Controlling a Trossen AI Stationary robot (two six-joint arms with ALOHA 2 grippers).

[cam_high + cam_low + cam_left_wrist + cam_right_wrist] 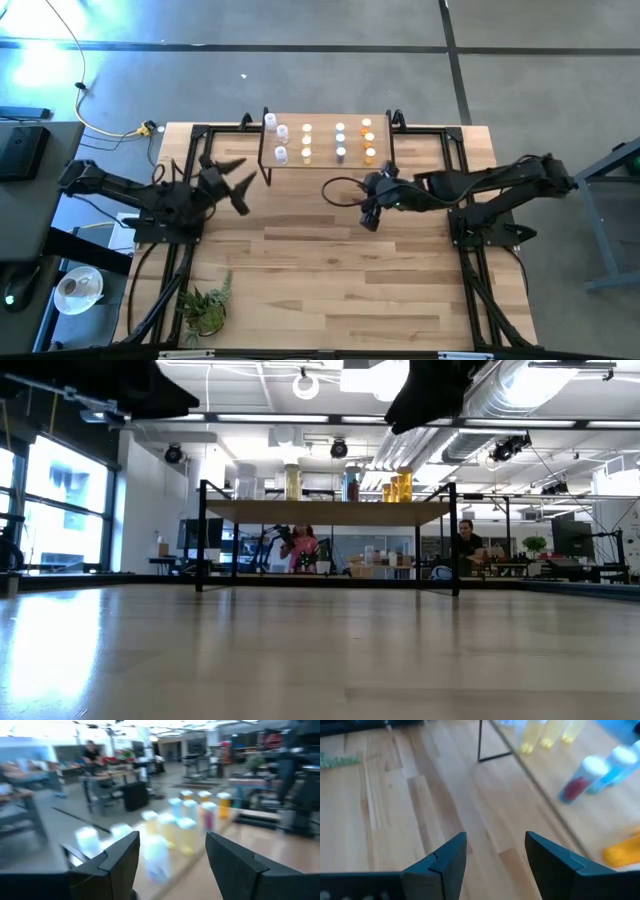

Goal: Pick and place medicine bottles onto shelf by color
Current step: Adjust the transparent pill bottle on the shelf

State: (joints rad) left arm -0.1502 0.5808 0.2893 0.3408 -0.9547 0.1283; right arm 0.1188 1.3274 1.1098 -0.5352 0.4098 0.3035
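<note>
Bottles (pixel 323 141) stand upright on the shelf (pixel 322 163), a low light-wood board on black legs at the far middle of the desk (pixel 330 260). From above they form rows by color: white-bodied ones toward the left end, pale yellow next, bluish ones after that, and amber-orange at the right end. About 10 can be counted, though the exact number is hard to tell. The low view shows the same line of bottles on top of the board, with the amber ones at its right.

The left gripper (pixel 238 182) hovers above the desk just off the shelf's left end, its fingers (pixel 120 857) spread apart and holding nothing; its wrist view looks along the rows of bottles. The right gripper (pixel 369 217) hangs over the desk just in front of the shelf's right part, its fingers (pixel 445 860) likewise apart with only bare wood between them.

A small green plant (pixel 205 305) lies near the desk's front left corner. A yellow cable (pixel 120 130) runs across the floor beyond the desk's left side. In the low view, 2 people are in the room behind.
</note>
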